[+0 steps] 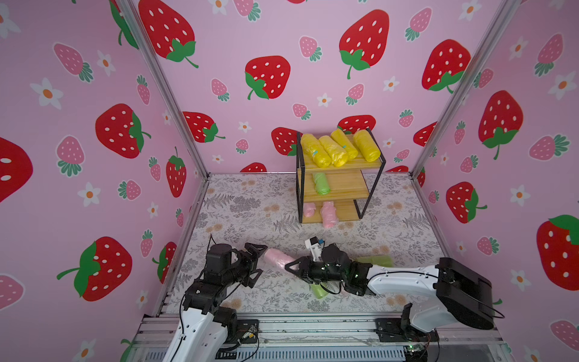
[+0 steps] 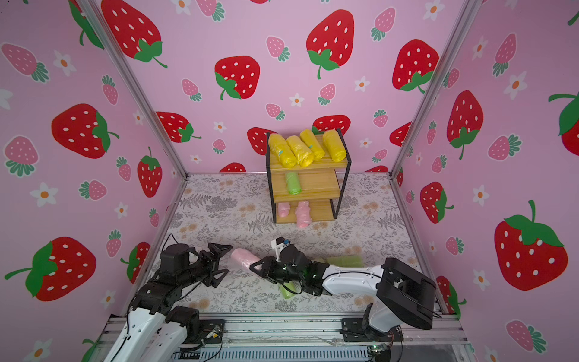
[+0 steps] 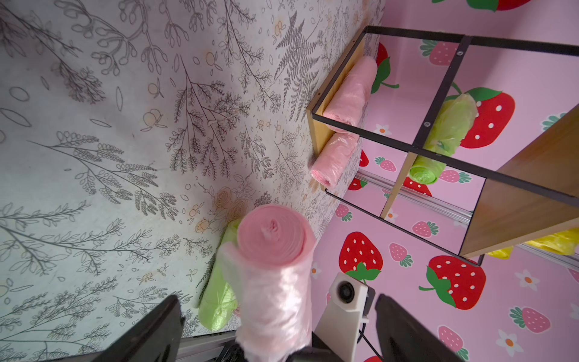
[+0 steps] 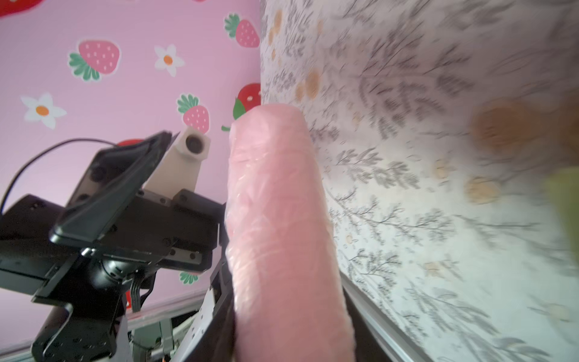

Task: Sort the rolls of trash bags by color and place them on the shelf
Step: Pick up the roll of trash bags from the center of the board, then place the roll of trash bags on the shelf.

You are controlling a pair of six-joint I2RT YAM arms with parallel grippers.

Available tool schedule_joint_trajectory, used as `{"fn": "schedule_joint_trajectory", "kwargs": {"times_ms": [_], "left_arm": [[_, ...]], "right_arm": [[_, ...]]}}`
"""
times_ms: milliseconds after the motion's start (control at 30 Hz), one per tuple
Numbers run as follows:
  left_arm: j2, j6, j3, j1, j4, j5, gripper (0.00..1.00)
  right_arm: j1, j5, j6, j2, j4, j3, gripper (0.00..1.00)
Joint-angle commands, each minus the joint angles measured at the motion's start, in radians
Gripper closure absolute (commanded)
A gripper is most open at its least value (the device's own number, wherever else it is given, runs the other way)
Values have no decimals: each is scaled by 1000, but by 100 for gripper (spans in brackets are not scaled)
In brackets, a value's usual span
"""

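Note:
A pale pink roll [image 1: 277, 257] [image 2: 244, 257] hangs well above the table between the two arms. My right gripper [image 1: 289, 266] [image 4: 288, 338] is shut on one end of it, its jaws pressed to both sides of the roll [image 4: 282, 235]. My left gripper [image 1: 258, 260] [image 3: 279, 332] stands wide open around the other end [image 3: 275, 266], its fingers [image 3: 156, 329] well clear of the film. The shelf [image 1: 372, 188] stands at the back, with several yellow rolls [image 1: 338, 149] on the top tier, one green roll [image 1: 321, 183] on the middle tier and two pink rolls [image 1: 328, 214] on the bottom tier.
A loose green roll [image 1: 376, 260] lies on the floral table behind my right arm. Another green roll [image 1: 319, 291] [image 3: 219, 297] lies partly hidden under my right wrist. Strawberry-print walls close in three sides, and a metal rail [image 1: 313, 322] runs along the front.

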Motion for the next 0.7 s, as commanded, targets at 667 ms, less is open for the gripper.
{"fn": "schedule_joint_trajectory", "kwargs": {"times_ms": [667], "left_arm": [[125,93,26,-4,12,40,1]], "right_arm": [[-570,166,255,-131,218,-152,100]]}}
